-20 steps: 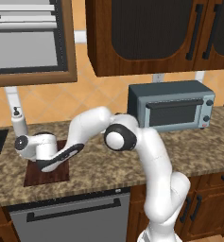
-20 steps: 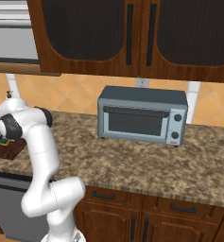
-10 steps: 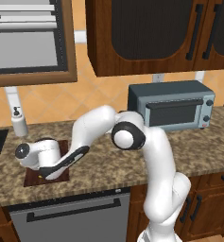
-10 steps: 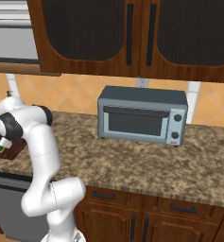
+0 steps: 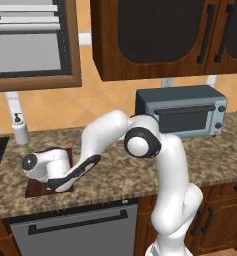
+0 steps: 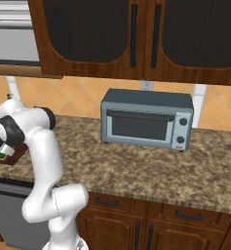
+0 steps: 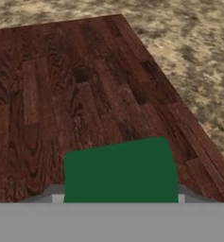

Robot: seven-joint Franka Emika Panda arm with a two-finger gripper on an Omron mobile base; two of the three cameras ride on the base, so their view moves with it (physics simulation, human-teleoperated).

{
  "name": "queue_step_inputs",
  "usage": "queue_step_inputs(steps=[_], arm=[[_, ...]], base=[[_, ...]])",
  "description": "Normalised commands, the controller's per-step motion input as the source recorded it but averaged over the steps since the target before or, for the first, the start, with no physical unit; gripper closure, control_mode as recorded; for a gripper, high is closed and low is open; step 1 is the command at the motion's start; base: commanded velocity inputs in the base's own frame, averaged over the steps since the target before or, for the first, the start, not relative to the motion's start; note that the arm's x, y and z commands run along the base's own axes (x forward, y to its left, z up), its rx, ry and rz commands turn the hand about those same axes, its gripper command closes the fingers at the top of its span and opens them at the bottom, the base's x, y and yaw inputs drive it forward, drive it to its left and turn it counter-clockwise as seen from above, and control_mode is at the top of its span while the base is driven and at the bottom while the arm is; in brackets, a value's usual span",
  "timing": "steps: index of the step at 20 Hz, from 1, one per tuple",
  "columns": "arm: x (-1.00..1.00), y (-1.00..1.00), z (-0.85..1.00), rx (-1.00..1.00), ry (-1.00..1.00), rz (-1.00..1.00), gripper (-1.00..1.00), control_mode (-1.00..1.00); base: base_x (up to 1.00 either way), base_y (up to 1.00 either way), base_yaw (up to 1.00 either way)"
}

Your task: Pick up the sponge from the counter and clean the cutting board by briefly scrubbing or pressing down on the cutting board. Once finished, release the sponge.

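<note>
Arm (image 5: 155, 165) rising from the base, elbow bent near the oven (image 5: 182, 111), forearm reaching far left and down across the counter (image 5: 115, 175). Wrist folded low, hand lying almost level over the board (image 5: 35, 187), gripper (image 5: 51, 186) pointing down at the wood. From the right base view, arm (image 6: 41, 161) doubled back on itself, upper joint at shoulder height, hand tucked in at the left edge over the board's (image 6: 12, 157) corner.

Jaws closed on the sponge (image 7: 120, 170), green top facing the hand camera, pinched from both sides between the fingers. Sponge low over the board (image 7: 75, 85), near its front part; whether pressed onto the wood or just above it, impossible to tell. A sliver of sponge (image 5: 49, 185) peeking out below the hand in the left base view, green with yellow; the same sponge (image 6: 1, 155) seen at the hand in the right base view.

Board lying flat on the counter (image 7: 189, 42), near its front edge, well left of the oven. Soap bottle (image 5: 20, 130) standing behind the board by the wall.
</note>
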Motion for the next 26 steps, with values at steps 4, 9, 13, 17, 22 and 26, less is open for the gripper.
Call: queue_step_inputs(steps=[4,9,13,17,22,26], arm=[[0.23,-0.54,-0.14,0.0,-0.02,0.0,1.0,-1.0],[0.56,-0.35,-0.14,0.0,-0.01,0.0,1.0,-1.0],[0.67,-0.29,-0.16,0.0,-0.02,0.0,1.0,-1.0],[0.72,-0.12,-0.29,0.0,-0.1,0.0,1.0,-1.0],[0.74,-0.14,-0.27,0.0,-0.1,0.0,1.0,-1.0],[0.74,-0.19,-0.24,0.0,-0.08,0.0,1.0,-1.0]], base=[[0.0,0.0,0.0],[0.0,0.0,0.0],[0.0,0.0,0.0],[0.0,0.0,0.0],[0.0,0.0,0.0],[0.0,0.0,0.0]])
